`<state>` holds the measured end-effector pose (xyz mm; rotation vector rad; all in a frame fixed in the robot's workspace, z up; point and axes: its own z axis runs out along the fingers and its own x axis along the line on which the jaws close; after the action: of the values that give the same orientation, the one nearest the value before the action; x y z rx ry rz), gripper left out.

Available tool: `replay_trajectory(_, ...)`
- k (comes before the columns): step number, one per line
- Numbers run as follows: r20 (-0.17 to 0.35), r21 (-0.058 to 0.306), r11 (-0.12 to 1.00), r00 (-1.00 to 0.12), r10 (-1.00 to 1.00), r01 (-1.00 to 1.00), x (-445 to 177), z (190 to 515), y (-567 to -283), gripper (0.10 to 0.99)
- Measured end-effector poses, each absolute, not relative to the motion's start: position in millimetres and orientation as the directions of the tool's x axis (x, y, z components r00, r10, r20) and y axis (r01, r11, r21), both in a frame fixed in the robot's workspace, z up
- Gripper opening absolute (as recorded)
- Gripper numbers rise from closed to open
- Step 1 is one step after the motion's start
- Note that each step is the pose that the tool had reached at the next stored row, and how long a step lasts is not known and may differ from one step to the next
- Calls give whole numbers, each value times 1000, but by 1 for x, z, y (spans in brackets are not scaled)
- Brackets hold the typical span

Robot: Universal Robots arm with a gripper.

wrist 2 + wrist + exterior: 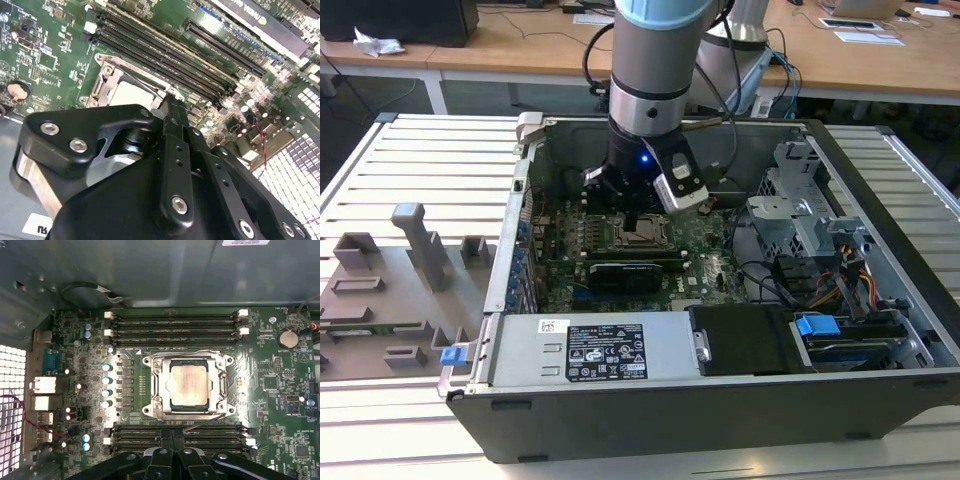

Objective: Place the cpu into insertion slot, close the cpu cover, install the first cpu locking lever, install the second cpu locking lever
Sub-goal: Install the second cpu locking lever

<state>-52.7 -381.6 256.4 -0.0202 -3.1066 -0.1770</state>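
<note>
My gripper [172,452]: fingers pressed together, holding nothing, just beside the socket [188,384]; chip [188,385] seated, cover [162,385] down.

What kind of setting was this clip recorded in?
Most likely a lab or office workshop for PC assembly: an open computer case lies on a slatted metal bench, grey fixture blocks beside it, and wooden desks stand behind.

One robot arm [655,60] reaches into one open computer case [720,400]. Inside lies one green motherboard [280,405] carrying one silver chip [188,385] under one metal cover frame [188,358], one round coin battery [288,338], and eight long memory slots [172,326], four either side of the chip.
</note>
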Motion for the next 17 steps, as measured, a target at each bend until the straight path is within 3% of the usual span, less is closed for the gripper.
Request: replay_trajectory(17, 31, 113, 993, -999, 6, 9, -74, 220, -383, 106)
